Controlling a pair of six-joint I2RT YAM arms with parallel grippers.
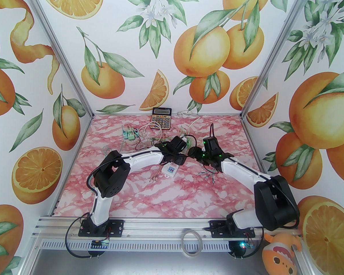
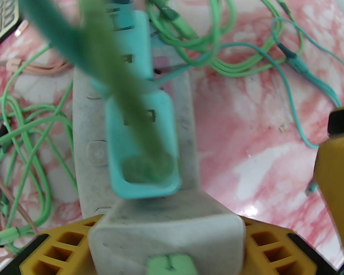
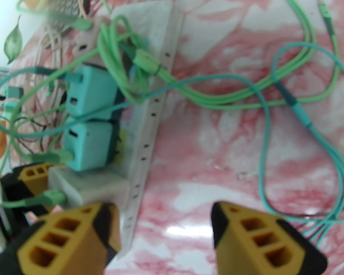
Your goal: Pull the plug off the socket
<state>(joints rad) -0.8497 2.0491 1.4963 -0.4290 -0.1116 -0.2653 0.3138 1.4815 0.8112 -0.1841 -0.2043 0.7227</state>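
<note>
On the left, the left hand (image 2: 169,236) is clenched on a white plug in the white power strip (image 2: 187,142) on the pink desk (image 2: 261,130). Two teal plugs sit in its sockets: the near plug (image 2: 116,153) just past the held white plug and the far plug (image 2: 140,44) behind it, with green cables (image 2: 218,53) looped around. To the right, the right hand (image 3: 164,219) hangs released beside the strip. It should probably close on the near plug's sides and pull straight out while the left pins the strip.

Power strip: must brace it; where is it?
Left wrist view, centre: the power strip, two teal plugs on it, has its white plug in the left gripper.
</note>
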